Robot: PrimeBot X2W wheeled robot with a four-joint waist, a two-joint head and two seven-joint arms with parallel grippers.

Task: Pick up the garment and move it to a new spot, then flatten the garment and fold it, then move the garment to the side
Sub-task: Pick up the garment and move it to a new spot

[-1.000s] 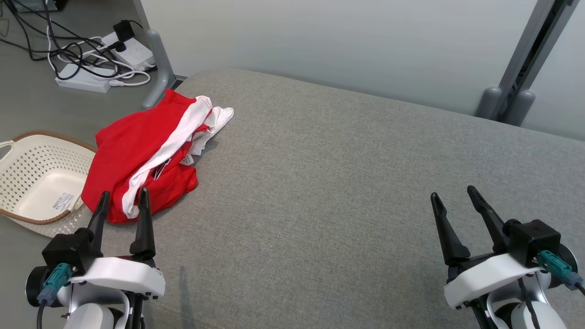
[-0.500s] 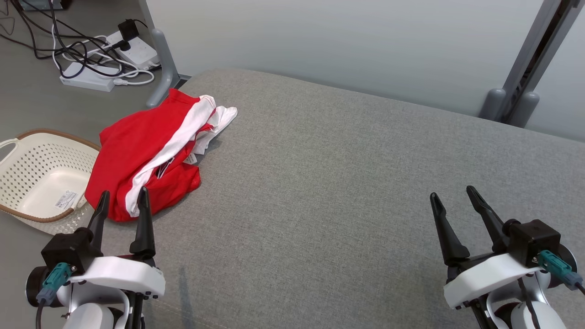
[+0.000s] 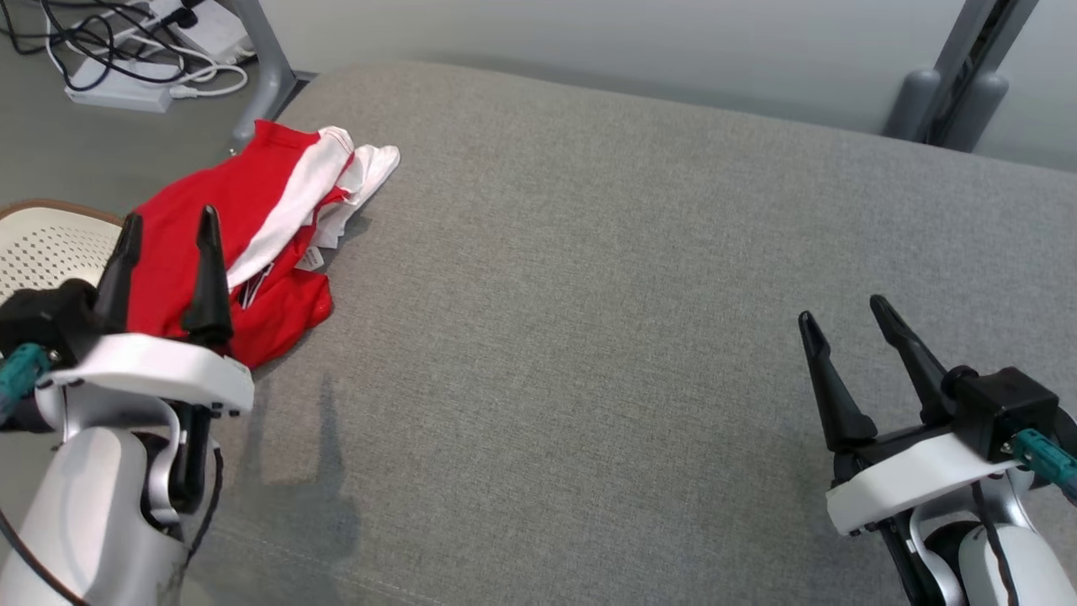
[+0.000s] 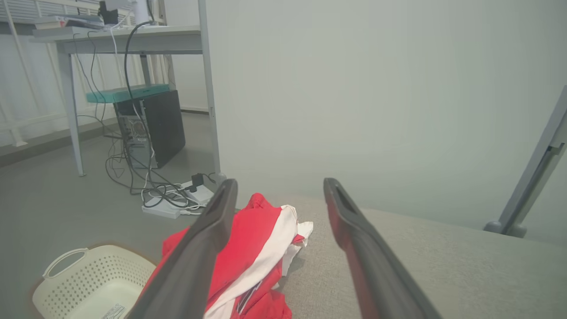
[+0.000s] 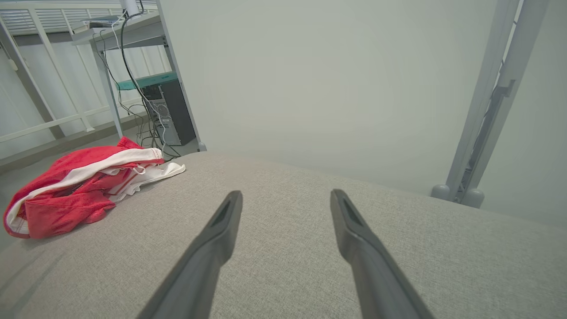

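Observation:
A crumpled red garment (image 3: 244,181) with a white stripe lies at the far left edge of the grey padded surface (image 3: 589,252). My left gripper (image 3: 168,220) is open, its fingers standing over the garment's near part without holding it. In the left wrist view the garment (image 4: 259,235) shows between and below the open left gripper (image 4: 280,182). My right gripper (image 3: 844,311) is open and empty at the near right, far from the cloth. From the right wrist the garment (image 5: 66,195) lies well to the left of the open right gripper (image 5: 285,194).
A cream perforated basket (image 3: 50,240) sits on the floor just left of the garment. Power strips and tangled cables (image 3: 118,80) lie on the floor beyond it, by a grey metal leg (image 3: 261,76). A grey post (image 3: 951,84) stands at the back right.
The head camera has tilted, shifting the whole picture up and left. My left gripper has risen and moved forward, from short of the garment to over its near part. Both grippers stay open.

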